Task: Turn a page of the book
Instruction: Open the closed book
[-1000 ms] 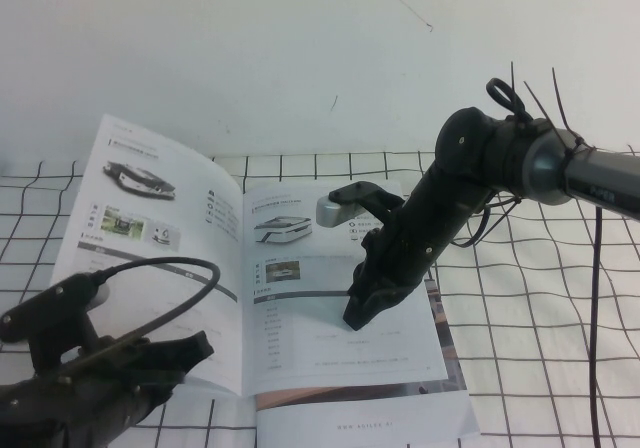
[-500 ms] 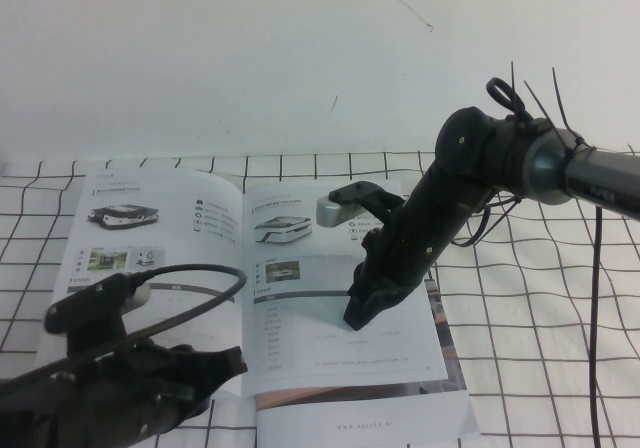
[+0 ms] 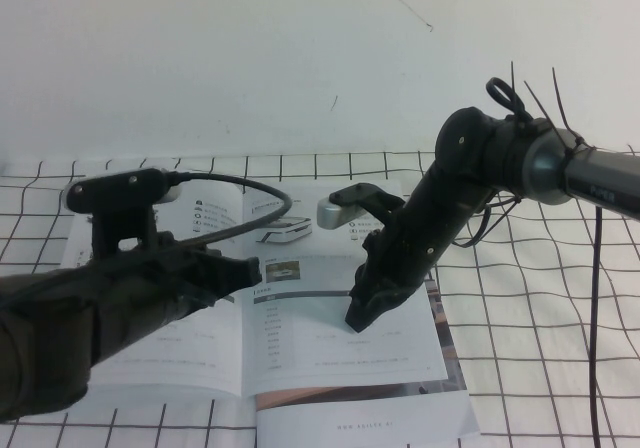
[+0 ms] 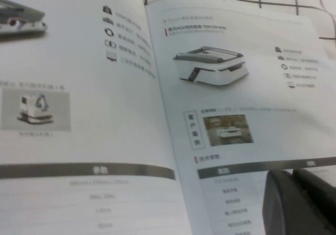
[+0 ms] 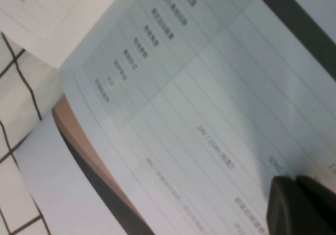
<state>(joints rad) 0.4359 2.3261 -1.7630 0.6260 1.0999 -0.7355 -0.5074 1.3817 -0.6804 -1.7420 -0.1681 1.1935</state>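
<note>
1. The book lies open on the checked cloth.
2. Right gripper, fingers together, presses its right-hand page.
3. Left gripper, fingers unclear, hovers over the turned page beneath it.

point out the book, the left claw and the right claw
the book (image 3: 330, 353): high view, bare lower part of its right-hand page
left claw (image 3: 243, 270): high view, tip over the spine
right claw (image 3: 358, 316): high view, tip pressing the right-hand page

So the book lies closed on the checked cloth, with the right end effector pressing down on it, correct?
Not closed: the high view shows the book lying open on the checked cloth. The right end effector does press its right-hand page, while the left end effector hovers over the left page.
</note>
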